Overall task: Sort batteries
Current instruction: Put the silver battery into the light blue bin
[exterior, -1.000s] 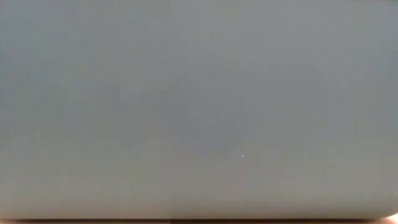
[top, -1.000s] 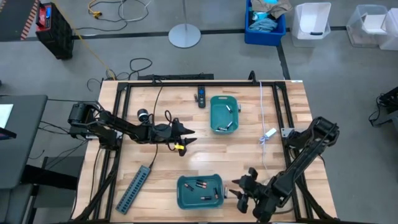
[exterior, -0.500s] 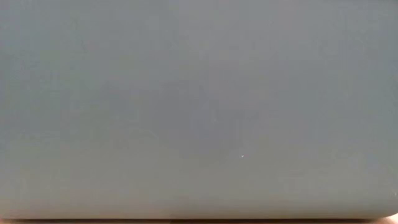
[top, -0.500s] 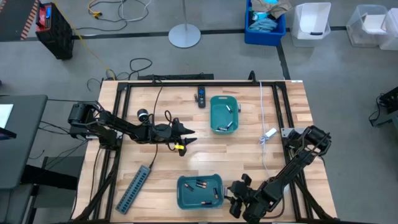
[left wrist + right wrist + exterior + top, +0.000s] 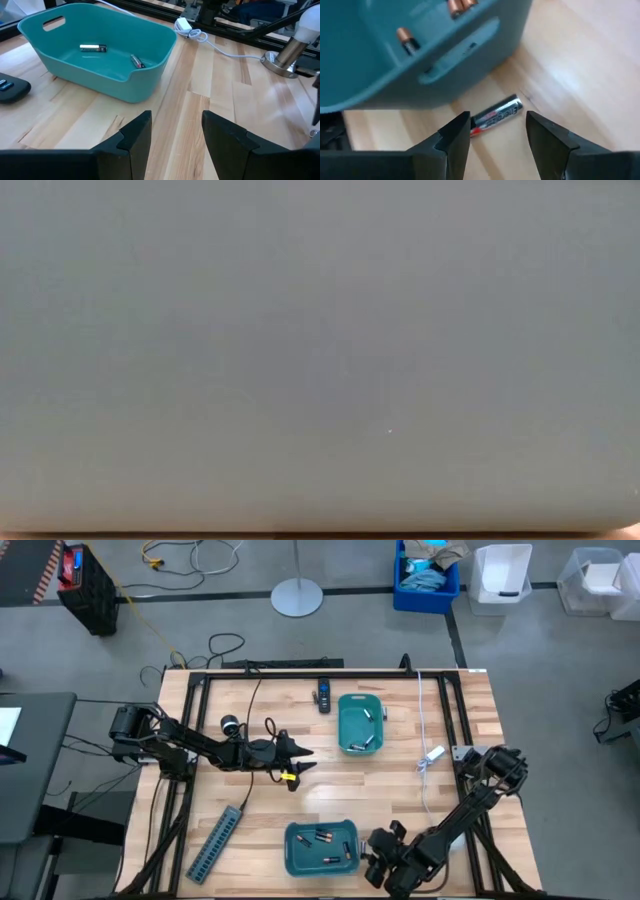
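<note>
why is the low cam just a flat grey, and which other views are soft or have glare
Low view: uniform grey, apparently blocked at the lens. Right wrist view: teal bin blurred up close, loose battery sharper. Left wrist view: sharp. High view: even light, no glare.

A wooden table [image 5: 400, 780] holds two teal bins. The far bin [image 5: 361, 723] has a few batteries [image 5: 368, 716] inside, and so does the near bin [image 5: 320, 847]. The left gripper [image 5: 296, 765] hangs over the middle (something yellow shows at its tip). The right gripper [image 5: 372, 858] sits low, just beside the near bin. A grey power strip [image 5: 215, 842] lies near the left corner.
</note>
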You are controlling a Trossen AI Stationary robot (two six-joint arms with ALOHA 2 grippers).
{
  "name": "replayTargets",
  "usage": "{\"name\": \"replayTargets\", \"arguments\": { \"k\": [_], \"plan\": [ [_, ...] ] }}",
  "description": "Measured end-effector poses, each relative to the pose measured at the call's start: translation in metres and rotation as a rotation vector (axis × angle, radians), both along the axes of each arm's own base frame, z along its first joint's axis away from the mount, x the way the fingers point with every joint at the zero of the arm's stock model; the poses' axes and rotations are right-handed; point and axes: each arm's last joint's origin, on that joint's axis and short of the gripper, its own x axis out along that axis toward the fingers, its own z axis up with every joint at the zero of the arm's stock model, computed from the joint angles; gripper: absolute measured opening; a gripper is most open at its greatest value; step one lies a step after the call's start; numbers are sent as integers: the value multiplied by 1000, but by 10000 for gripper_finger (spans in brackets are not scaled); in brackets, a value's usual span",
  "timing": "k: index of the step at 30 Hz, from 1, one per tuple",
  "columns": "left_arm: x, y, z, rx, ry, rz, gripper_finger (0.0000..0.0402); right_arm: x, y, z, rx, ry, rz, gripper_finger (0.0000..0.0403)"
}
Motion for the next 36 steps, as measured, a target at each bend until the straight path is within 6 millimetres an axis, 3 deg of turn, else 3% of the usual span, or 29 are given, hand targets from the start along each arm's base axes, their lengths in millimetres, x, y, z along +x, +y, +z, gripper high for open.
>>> {"name": "replayTargets", "arguments": {
  "k": [14,22,36],
  "plan": [
    [0,0,0,7,1,-2,169,9,4,-18,-15,49,-46,207],
    [0,0,0,7,1,-2,169,9,4,-18,-94,119,46,202],
    [0,0,0,7,1,-2,169,19,-11,-19,-178,209,152,86]
  ]
}}
